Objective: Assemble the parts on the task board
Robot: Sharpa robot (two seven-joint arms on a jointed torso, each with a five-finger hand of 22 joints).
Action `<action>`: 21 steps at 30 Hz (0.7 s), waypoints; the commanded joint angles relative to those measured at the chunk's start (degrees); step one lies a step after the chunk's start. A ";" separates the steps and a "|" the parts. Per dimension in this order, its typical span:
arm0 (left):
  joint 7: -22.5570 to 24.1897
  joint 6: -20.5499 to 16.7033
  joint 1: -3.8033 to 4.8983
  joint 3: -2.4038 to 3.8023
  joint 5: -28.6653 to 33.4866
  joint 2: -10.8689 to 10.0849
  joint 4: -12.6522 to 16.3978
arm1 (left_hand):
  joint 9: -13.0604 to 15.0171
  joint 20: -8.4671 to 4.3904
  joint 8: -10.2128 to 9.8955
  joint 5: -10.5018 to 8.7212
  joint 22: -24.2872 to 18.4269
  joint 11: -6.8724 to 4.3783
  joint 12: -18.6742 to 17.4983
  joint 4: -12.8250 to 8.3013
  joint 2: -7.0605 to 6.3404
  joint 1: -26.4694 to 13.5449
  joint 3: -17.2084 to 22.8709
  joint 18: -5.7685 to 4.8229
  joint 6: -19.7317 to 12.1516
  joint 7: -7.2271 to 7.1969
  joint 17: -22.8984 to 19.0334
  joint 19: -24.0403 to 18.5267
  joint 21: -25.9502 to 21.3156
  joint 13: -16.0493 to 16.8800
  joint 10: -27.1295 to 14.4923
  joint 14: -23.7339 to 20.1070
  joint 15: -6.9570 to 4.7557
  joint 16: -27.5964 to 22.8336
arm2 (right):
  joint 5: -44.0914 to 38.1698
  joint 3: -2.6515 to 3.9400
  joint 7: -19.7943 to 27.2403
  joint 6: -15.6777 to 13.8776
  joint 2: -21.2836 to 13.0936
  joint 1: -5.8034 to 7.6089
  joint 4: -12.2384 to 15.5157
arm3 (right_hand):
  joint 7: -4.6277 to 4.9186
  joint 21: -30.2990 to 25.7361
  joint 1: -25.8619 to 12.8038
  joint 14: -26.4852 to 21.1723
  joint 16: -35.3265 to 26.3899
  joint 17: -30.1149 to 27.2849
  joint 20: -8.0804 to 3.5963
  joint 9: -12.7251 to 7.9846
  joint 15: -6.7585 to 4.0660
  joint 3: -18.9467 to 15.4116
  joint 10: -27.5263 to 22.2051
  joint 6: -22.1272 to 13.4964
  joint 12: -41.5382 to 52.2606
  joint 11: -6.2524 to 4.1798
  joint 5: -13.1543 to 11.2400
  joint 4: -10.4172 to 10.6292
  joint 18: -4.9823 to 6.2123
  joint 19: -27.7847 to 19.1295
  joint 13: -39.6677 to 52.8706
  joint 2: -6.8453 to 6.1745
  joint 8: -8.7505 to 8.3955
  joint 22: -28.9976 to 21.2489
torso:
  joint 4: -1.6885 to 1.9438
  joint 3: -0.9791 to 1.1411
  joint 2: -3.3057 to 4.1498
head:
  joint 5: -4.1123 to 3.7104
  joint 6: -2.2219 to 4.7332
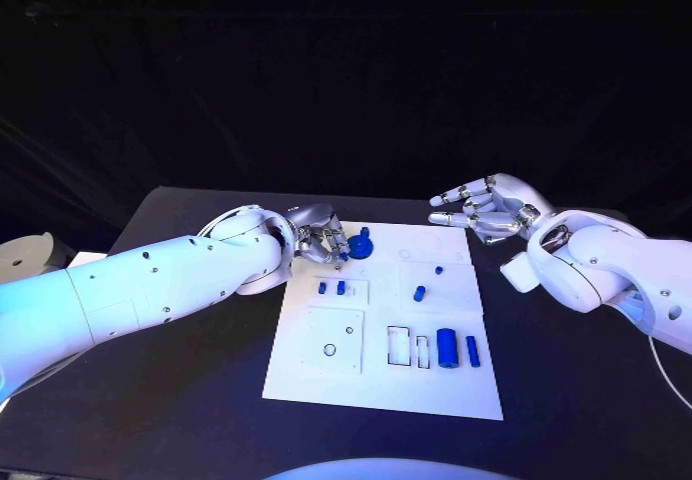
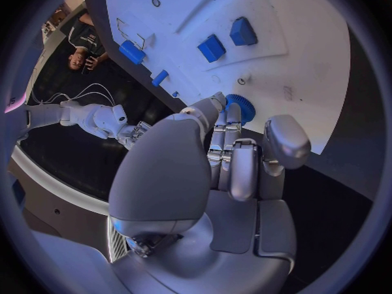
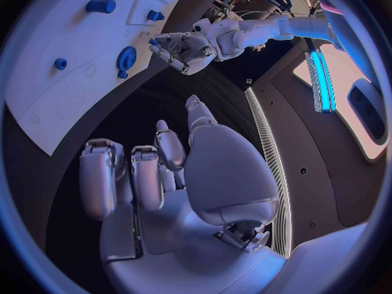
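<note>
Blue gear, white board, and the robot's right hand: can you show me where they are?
blue gear (image 1: 359, 244), head view, on its round toothed face.
task board (image 1: 389, 390), head view, on its bare near part.
right hand (image 1: 483, 210), head view, on the middle of the hand.

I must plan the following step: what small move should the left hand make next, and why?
Probably close the left hand on the blue gear. Its fingertips sit right beside the gear at the task board's far edge, whether touching I cannot tell. The right hand hovers apart, holding nothing.
</note>
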 commanded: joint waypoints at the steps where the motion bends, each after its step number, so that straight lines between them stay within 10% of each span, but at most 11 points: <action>1: -0.91 1.27 0.05 0.04 1.30 -0.37 0.05 | -0.06 -0.24 0.21 -0.09 0.09 0.11 -0.28 -0.07 -0.19 -0.63 0.38 -0.47 0.36 0.09 0.01 1.52 0.13 -0.10 0.46 2.80 -0.31 0.29 | -0.17 0.01 0.30 0.86 0.02 -0.04 0.01 | -0.15 -0.28 0.03 4.55 -0.11 9.30 0.00 0.07 -0.37 -0.43 -0.08 0.34 0.13 -0.02 0.34 -0.02 0.39 -0.35 0.06 0.73 0.24 0.06 | -0.05 0.05 0.02 | 0.11 -0.03; 21: -1.72 3.32 -0.01 -0.08 1.37 -0.64 -1.14 | -0.13 -0.22 0.10 -0.13 0.19 0.12 -0.49 -0.12 -0.35 -1.01 0.48 -0.49 0.39 0.07 -0.06 1.53 0.21 -0.12 0.53 2.79 -0.28 0.30 | -0.23 0.01 0.28 0.88 -0.02 -0.04 0.10 | -0.16 -0.30 0.01 4.55 -0.13 9.29 0.00 0.08 -0.38 -0.51 -0.06 0.36 0.16 -0.03 0.33 -0.02 0.40 -0.36 0.06 0.76 0.25 0.04 | -0.14 0.07 0.09 | 0.34 -0.13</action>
